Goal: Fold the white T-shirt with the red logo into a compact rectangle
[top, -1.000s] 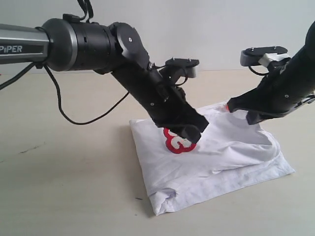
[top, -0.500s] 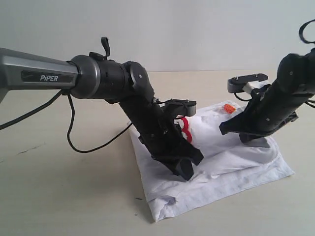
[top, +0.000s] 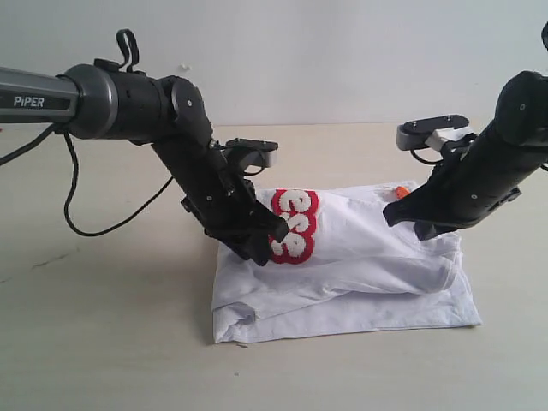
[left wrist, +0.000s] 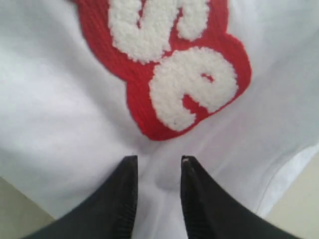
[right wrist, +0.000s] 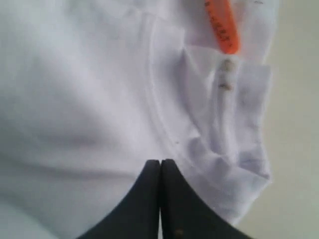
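Likely settling the fold, the left tool (left wrist: 158, 160) rests narrowly parted just beside the red logo (top: 295, 224). The right tool (right wrist: 160, 162), pinched closed, seemingly anchors the white T-shirt (top: 377, 257) at its other side.

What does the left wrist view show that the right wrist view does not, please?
Only the left wrist view shows the red logo with its fuzzy white letters, and the left gripper with fingers apart over the cloth. Only the right wrist view shows the orange neck tag, the collar seam and the right gripper with fingers closed together. Both show the white T-shirt and a strip of table.
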`<act>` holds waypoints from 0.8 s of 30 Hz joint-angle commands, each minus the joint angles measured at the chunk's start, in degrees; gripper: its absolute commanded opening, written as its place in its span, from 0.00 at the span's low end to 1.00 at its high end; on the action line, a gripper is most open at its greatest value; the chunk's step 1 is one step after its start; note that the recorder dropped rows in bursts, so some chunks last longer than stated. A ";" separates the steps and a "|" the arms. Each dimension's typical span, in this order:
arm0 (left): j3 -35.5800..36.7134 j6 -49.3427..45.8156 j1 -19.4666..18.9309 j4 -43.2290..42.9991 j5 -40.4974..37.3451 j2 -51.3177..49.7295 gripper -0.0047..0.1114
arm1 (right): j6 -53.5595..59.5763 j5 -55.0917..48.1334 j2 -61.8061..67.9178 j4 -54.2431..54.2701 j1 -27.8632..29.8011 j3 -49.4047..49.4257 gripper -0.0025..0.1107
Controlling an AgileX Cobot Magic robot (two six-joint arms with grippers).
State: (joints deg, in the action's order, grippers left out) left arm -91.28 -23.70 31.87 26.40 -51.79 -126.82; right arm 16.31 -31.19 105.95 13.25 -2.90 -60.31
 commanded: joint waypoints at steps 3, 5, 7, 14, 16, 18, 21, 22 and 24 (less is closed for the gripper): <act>-0.03 -0.14 -0.29 0.65 0.16 1.12 0.31 | 14.73 -6.67 0.79 13.31 0.24 -0.09 0.02; -0.03 -0.03 -0.29 1.59 3.70 1.40 0.31 | 15.50 -7.78 1.75 13.31 0.24 -0.09 0.02; -0.03 -0.03 -0.29 3.66 6.85 1.40 0.31 | 15.50 -8.73 2.91 13.31 0.24 -0.09 0.02; -0.03 -0.33 -0.29 4.21 15.14 -0.39 0.31 | 15.50 -11.52 6.31 13.31 0.24 -0.09 0.02; -0.03 -0.42 -0.29 4.12 15.69 -1.27 0.31 | 15.50 -11.74 6.79 13.46 0.24 -0.09 0.02; -0.03 -0.23 -0.29 3.83 16.17 -2.29 0.31 | 15.50 -12.08 7.36 14.18 0.24 -0.09 0.02; -0.03 0.18 -0.29 3.93 16.46 -3.67 0.31 | 16.55 -13.29 8.42 15.43 -0.08 -0.09 0.02; -0.03 0.18 -0.29 3.93 16.46 -3.93 0.31 | 17.06 -13.83 8.65 15.32 -0.48 -0.09 0.02; -0.03 0.58 -0.42 3.59 15.82 -4.19 0.31 | 17.06 -14.06 8.86 15.32 -1.87 -0.09 0.02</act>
State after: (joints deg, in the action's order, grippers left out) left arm -91.28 -23.82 31.66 30.16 -35.78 -130.54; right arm 32.27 -43.59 113.45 28.52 -3.08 -60.74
